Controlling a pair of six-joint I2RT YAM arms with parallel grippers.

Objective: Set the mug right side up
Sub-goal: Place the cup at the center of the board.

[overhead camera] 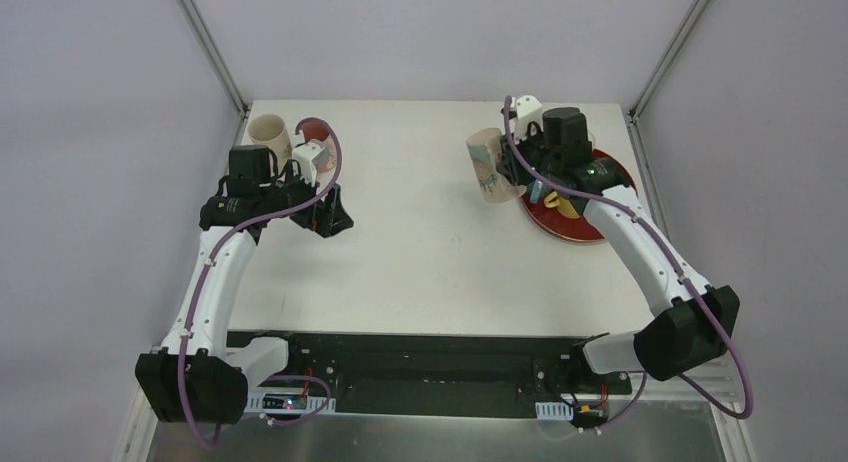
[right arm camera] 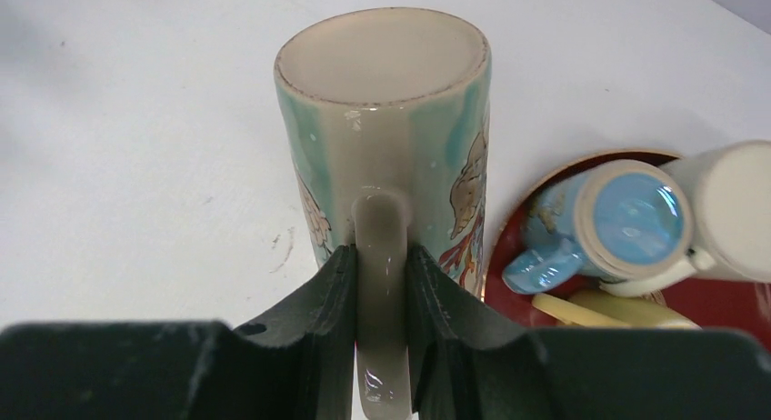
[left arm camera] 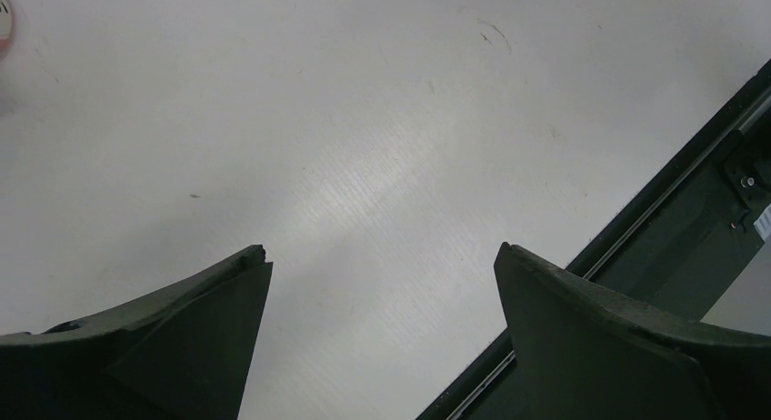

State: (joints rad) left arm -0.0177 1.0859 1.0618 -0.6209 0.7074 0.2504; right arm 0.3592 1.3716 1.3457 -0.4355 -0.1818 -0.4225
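The mug [right arm camera: 391, 120] is teal and beige with a leaf pattern. It is held tilted above the table, just left of the red plate [overhead camera: 560, 222]. In the right wrist view its flat unglazed end shows at the top. My right gripper [right arm camera: 380, 256] is shut on the mug's beige handle, one finger on each side. From above, the mug [overhead camera: 488, 162] hangs at the tip of the right gripper [overhead camera: 518, 170]. My left gripper [overhead camera: 325, 217] hovers open over bare table at the left, and the left wrist view shows nothing between the jaws of that gripper [left arm camera: 382, 256].
The red plate [right arm camera: 727, 302] holds a blue mug [right arm camera: 627, 220], a white cylinder [right arm camera: 732, 206] and a yellow mug [right arm camera: 600, 309]. A beige cup [overhead camera: 268, 132] and a red object [overhead camera: 312, 132] stand at the back left. The black front rail [left arm camera: 691, 220] lies near the left gripper.
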